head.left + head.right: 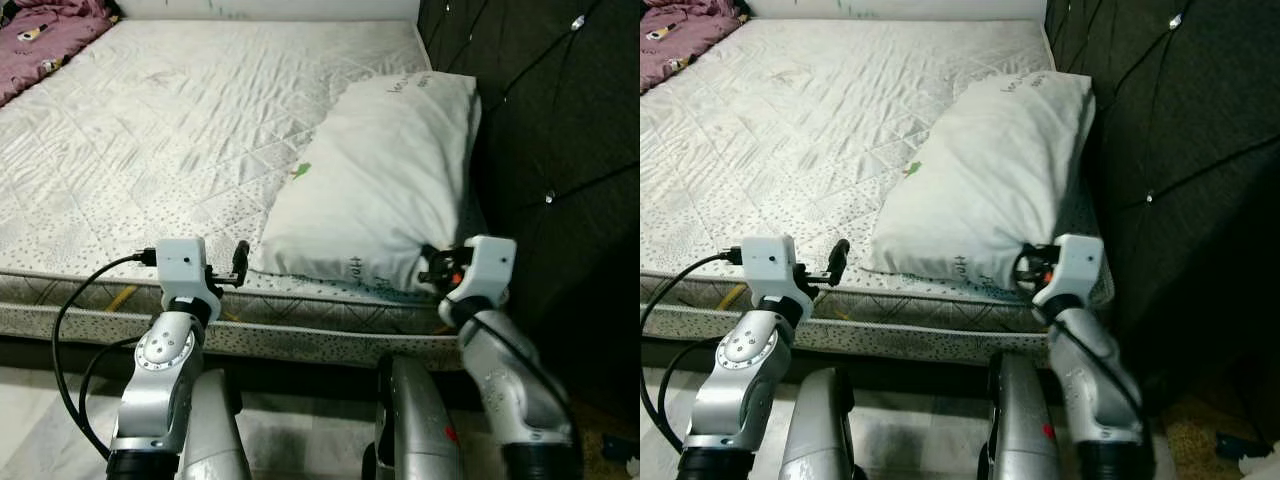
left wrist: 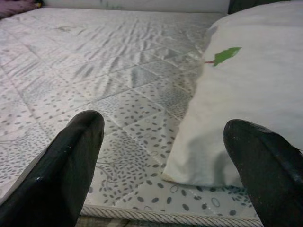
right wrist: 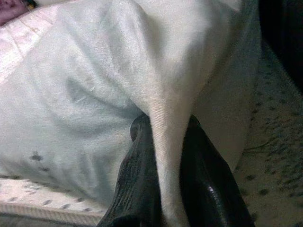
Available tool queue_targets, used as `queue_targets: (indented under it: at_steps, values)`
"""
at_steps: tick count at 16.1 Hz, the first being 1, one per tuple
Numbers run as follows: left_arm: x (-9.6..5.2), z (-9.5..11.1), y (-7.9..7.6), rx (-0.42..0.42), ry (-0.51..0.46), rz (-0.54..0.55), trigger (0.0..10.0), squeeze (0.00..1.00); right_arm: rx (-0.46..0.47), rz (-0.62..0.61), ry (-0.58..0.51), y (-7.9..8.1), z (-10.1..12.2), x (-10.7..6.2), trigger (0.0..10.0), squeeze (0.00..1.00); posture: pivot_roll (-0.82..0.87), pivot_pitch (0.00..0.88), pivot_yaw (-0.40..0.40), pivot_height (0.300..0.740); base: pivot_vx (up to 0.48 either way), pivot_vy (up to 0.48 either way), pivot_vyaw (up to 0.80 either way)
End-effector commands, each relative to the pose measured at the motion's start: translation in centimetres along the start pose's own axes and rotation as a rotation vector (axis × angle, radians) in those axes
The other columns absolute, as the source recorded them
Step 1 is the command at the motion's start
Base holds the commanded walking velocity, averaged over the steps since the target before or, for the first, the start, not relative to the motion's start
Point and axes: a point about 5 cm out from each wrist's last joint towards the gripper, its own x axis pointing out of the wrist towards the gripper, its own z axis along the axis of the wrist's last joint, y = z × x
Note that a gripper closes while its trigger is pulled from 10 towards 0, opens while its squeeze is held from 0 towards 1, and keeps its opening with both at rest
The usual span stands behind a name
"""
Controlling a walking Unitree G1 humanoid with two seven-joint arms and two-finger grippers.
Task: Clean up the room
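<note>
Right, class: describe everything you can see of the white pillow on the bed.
The pillow is white, soft-looking cloth, plump and slightly creased, with a small green leaf print and faint lettering near its ends. It lies flat on the quilted mattress beside the dark tufted headboard, its near end at the mattress edge. The right gripper is shut on a pinched fold of its near corner. The left gripper is open, facing the pillow's side without touching it.
</note>
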Motion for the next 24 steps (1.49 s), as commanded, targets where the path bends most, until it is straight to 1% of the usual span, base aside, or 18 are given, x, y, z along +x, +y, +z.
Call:
queue_targets:
  at_steps: [1, 3, 4, 5, 7, 8, 9, 10, 11, 12, 13, 14, 16, 17, 18, 22, 23, 24]
  values:
    - [0.0, 0.0, 0.4, 0.011, -0.001, 0.009, 10.0, 0.0, -0.012, -0.003, -0.004, -0.6, 0.8, 0.8, 0.0, 0.0, 0.05, 0.0, 0.019, 0.499, 0.0, 0.0, 0.0]
    - [0.1, 0.0, 0.3, 0.01, -0.005, 0.008, 10.0, 0.0, -0.042, -0.091, -0.039, -3.6, 3.4, 2.6, 0.0, 0.0, 0.05, 0.0, 0.019, 0.499, 0.0, 0.0, 0.0]
    - [0.1, 0.1, 0.1, 0.009, -0.006, 0.006, 10.0, 0.0, -0.083, -0.152, -0.072, -5.6, 5.6, 3.6, 0.0, 0.0, 0.05, 0.0, 0.018, 0.499, 0.0, 0.0, 0.0]
    - [0.2, 0.1, 0.1, 0.009, -0.007, 0.006, 10.0, 0.0, -0.091, -0.206, -0.112, -7.2, 7.5, 4.0, 0.0, 0.0, 0.05, 0.0, 0.018, 0.499, 0.0, 0.0, 0.0]
    - [0.1, 0.1, 0.4, 0.012, -0.007, 0.01, 10.0, 0.0, -0.121, -0.297, -0.164, -9.7, 10.3, 4.2, 0.0, 0.0, 0.06, 0.0, 0.015, 0.499, 0.0, 0.0, 0.0]
    - [0.1, 0.1, 0.4, 0.012, -0.007, 0.012, 10.0, 0.0, -0.133, -0.314, -0.173, -10.2, 10.8, 4.1, 0.0, 0.0, 0.06, 0.0, 0.013, 0.499, 0.0, 0.0, 0.0]
    - [0.1, 0.0, 0.5, 0.013, -0.007, 0.019, 10.0, 0.0, -0.166, -0.357, -0.191, -11.8, 12.2, 3.8, 0.0, 0.0, 0.06, 0.0, 0.009, 0.499, 0.0, 0.0, 0.0]
    - [0.1, 0.0, 0.5, 0.013, -0.007, 0.019, 10.0, 0.0, -0.175, -0.369, -0.194, -12.2, 12.5, 3.7, 0.0, 0.0, 0.06, 0.0, 0.009, 0.499, 0.0, 0.0, 0.0]
    - [0.0, 0.0, 0.5, 0.012, -0.007, 0.02, 10.0, 0.0, -0.174, -0.386, -0.196, -13.0, 12.9, 3.8, 0.0, 0.0, 0.06, 0.0, 0.008, 0.499, 0.0, 0.0, 0.0]
    - [0.0, -0.1, 0.4, 0.011, -0.006, 0.019, 10.0, 0.0, -0.174, -0.387, -0.191, -13.3, 12.6, 3.9, 0.0, 0.0, 0.06, 0.0, 0.008, 0.499, 0.0, 0.0, 0.0]
    - [-0.1, -0.1, 0.4, 0.011, -0.005, 0.017, 10.0, 0.0, -0.181, -0.374, -0.177, -13.1, 11.8, 4.0, 0.0, 0.0, 0.06, 0.0, 0.008, 0.499, 0.0, 0.0, 0.0]
    - [-0.1, -0.1, 0.3, 0.012, -0.004, 0.015, 10.0, 0.0, -0.185, -0.359, -0.151, -12.4, 9.9, 3.9, 0.0, 0.0, 0.06, 0.0, 0.008, 0.499, 0.0, 0.0, 0.0]
    - [-0.1, 0.0, 0.3, 0.014, -0.005, 0.013, 10.0, 0.0, -0.182, -0.349, -0.118, -11.6, 7.4, 3.5, 0.0, 0.0, 0.06, 0.0, 0.01, 0.499, 0.0, 0.0, 0.0]
    - [0.0, 0.0, 0.5, 0.017, -0.005, 0.012, 10.0, 0.0, -0.172, -0.343, -0.071, -10.5, 4.2, 2.7, 0.0, 0.0, 0.06, 0.0, 0.012, 0.499, 0.0, 0.0, 0.0]
    - [0.0, 0.0, 0.5, 0.018, -0.005, 0.012, 10.0, 0.0, -0.165, -0.343, -0.054, -10.1, 3.0, 2.1, 0.0, 0.0, 0.06, 0.0, 0.013, 0.499, 0.0, 0.0, 0.0]
    - [0.0, -0.1, 0.4, 0.018, -0.003, 0.006, 10.0, 0.0, -0.137, -0.387, 0.0, -9.1, -0.5, -0.4, 0.0, 0.0, 0.05, 0.0, 0.015, 0.499, 0.0, 0.0, 0.0]
    - [0.0, -0.1, 0.2, 0.015, 0.0, 0.002, 10.0, 0.0, -0.124, -0.373, 0.01, -8.0, -1.3, -1.1, 0.0, 0.0, 0.05, 0.0, 0.017, 0.499, 0.0, 0.0, 0.0]
    - [0.0, -0.2, 0.2, 0.015, 0.0, 0.002, 10.0, 0.0, -0.128, -0.364, 0.007, -7.7, -1.3, -1.2, 0.0, 0.0, 0.05, 0.0, 0.017, 0.499, 0.0, 0.0, 0.0]
